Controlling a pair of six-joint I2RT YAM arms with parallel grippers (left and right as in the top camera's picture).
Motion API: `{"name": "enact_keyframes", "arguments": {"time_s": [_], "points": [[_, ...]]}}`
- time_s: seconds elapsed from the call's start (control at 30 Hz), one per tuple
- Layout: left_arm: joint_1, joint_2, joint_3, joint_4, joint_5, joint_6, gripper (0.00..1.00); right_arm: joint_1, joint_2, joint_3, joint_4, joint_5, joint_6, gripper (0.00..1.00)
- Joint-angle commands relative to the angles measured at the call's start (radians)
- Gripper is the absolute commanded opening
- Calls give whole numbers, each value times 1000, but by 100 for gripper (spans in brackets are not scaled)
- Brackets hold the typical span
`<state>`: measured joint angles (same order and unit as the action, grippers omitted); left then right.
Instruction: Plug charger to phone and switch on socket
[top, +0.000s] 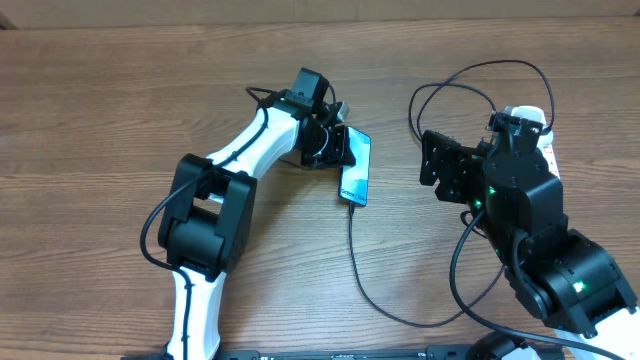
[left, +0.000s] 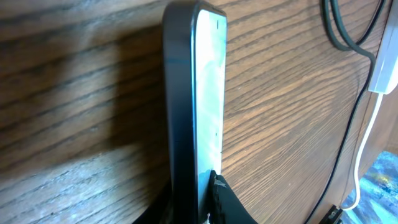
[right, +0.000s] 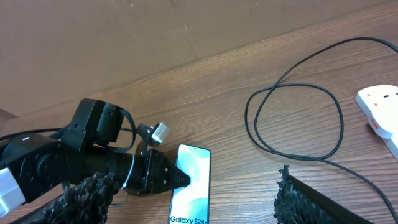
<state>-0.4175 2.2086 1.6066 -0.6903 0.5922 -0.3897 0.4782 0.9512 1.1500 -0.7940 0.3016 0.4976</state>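
The phone (top: 356, 167) is held tilted up off the wooden table with its screen lit cyan-white. My left gripper (top: 335, 148) is shut on its left edge. In the left wrist view the phone (left: 196, 106) stands edge-on between the fingers (left: 202, 205). The charger's thin black cable (top: 352, 250) meets the phone's near end, runs toward the front edge, and loops near the socket (top: 545, 140). The socket is partly hidden by my right arm. My right gripper (top: 432, 165) is open and empty, right of the phone. In the right wrist view the phone (right: 193, 180), cable loop (right: 292, 118) and socket (right: 379, 109) show.
The socket's thick white cord (left: 367, 137) runs along the right side of the left wrist view. A cardboard-coloured wall (right: 155, 31) stands behind the table's far edge.
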Motion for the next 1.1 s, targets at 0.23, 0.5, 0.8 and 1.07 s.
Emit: {"name": "enact_keyframes", "arguments": {"time_s": [0.23, 0.5, 0.8, 1.07], "points": [[-2, -5, -65, -12, -72, -18, 32, -3, -2, 12, 6, -1, 4, 86], [-2, -5, -65, -12, -80, -18, 47, -3, -2, 12, 6, -1, 4, 86], [-2, -5, -65, -21, -106, -16, 43, -3, -2, 12, 4, -1, 4, 89], [111, -59, 34, -221, -197, 52, 91, -3, 61, -4, -47, 97, -1, 100]]}}
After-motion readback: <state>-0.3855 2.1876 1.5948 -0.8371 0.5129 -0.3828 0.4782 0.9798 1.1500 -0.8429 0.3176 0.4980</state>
